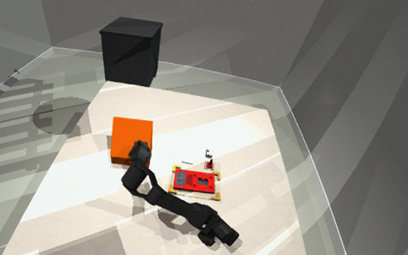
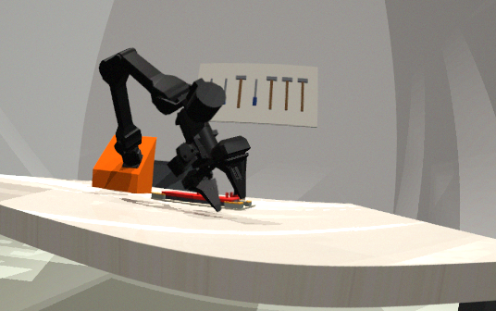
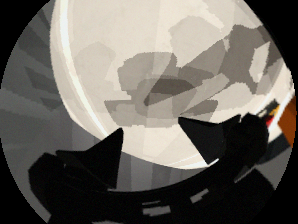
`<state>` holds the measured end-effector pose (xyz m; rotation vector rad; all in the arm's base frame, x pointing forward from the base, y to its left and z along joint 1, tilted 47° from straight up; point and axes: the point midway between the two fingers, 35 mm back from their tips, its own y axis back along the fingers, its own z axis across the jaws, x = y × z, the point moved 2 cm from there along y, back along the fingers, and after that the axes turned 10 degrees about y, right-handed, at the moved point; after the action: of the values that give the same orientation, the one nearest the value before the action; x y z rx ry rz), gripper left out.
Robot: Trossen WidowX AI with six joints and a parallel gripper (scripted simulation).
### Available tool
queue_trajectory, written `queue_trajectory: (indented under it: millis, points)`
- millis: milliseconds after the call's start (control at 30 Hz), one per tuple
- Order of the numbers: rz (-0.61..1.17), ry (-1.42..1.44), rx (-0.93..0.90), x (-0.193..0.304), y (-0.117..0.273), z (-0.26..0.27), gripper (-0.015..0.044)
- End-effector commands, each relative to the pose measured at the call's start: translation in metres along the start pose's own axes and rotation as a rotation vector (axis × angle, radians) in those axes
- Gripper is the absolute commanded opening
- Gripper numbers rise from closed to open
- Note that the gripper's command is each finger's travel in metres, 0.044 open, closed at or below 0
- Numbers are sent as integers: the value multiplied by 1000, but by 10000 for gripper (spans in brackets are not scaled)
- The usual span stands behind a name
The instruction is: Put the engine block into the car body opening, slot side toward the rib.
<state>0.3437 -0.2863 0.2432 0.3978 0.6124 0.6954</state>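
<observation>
Two small parts, a red one with a dark upright (image 1: pixel 209 165) and a grey-and-white piece (image 1: pixel 208 153), stand just beside the car body (image 1: pixel 190 181) (image 2: pixel 178 195) (image 3: pixel 270 121); one is probably the engine block, but the detail is too small to say which. The red car body lies flat within yellow-orange corner brackets (image 1: pixel 216 195) (image 2: pixel 158 196), likely there to keep it from sliding while the block goes in. Its opening (image 1: pixel 203 181) looks unfilled, so the insertion seems still to be done. The small parts are probably set apart to leave room for grasping. Farther out, the gripper (image 1: pixel 218 238) (image 2: pixel 230 205) (image 3: pixel 150 124) points downward on the opposite side of the car body from those parts. Its fingers are spread practically fully, with nothing between them; the wrist view shows only tabletop and shadow beyond the tips. An orange box (image 1: pixel 131 134) (image 2: pixel 116 179) (image 3: pixel 289 122) stands near the arm's base.
</observation>
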Motion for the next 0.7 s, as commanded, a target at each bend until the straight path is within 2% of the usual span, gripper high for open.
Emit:
queue_trajectory:
  millis: [0,667]
  points:
    - [43,99,58,30,-7,-6,440]
    - [237,633,231,168,-4,-47,440]
